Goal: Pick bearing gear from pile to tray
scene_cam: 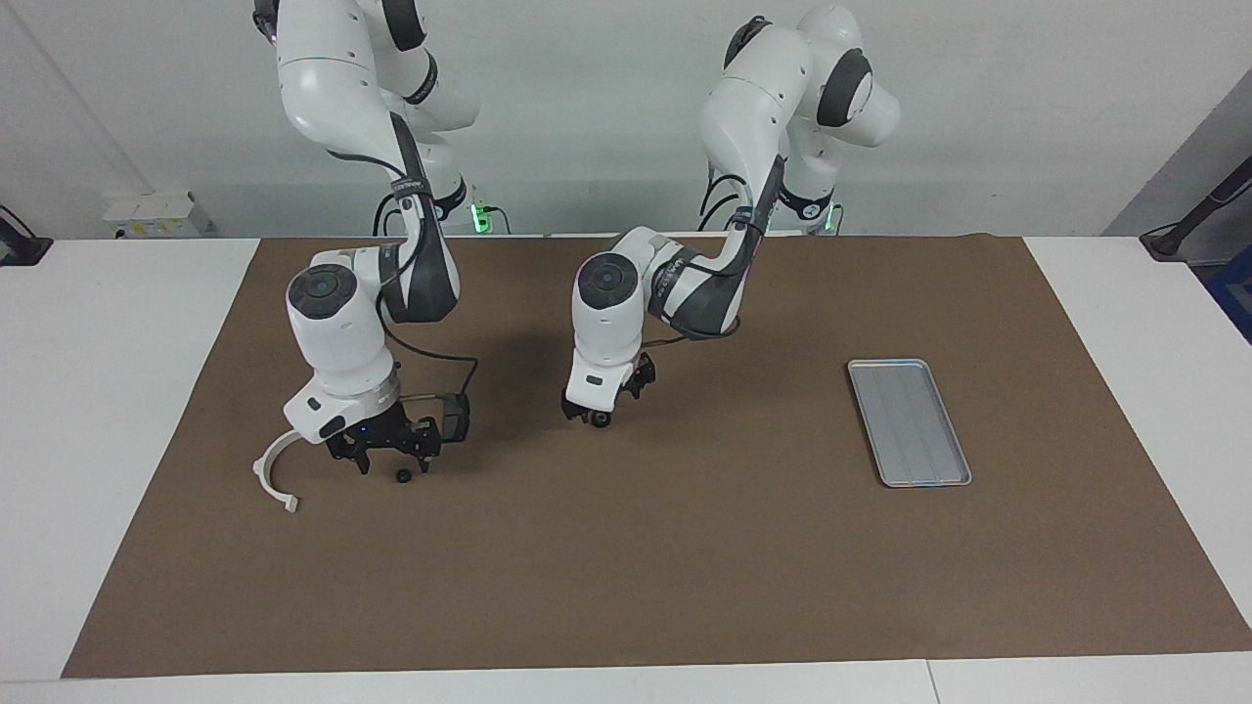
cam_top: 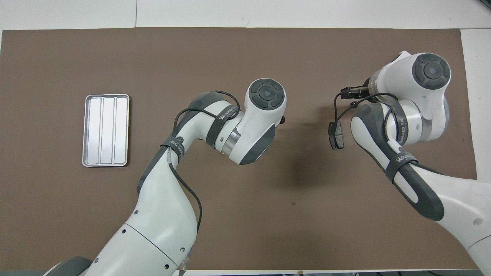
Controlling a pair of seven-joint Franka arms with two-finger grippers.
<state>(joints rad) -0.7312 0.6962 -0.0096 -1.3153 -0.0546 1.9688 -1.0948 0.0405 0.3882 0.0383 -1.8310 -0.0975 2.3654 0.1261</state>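
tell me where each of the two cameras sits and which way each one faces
Facing view: high across the table, looking at the robots; both arms show whole, left gripper down at a small black ring, right gripper low by the white arc.
Overhead view: high above the robots' end, looking steeply down; arms enter from the bottom, left wrist hiding its gripper.
Shared: brown mat and tray, half a turn apart.
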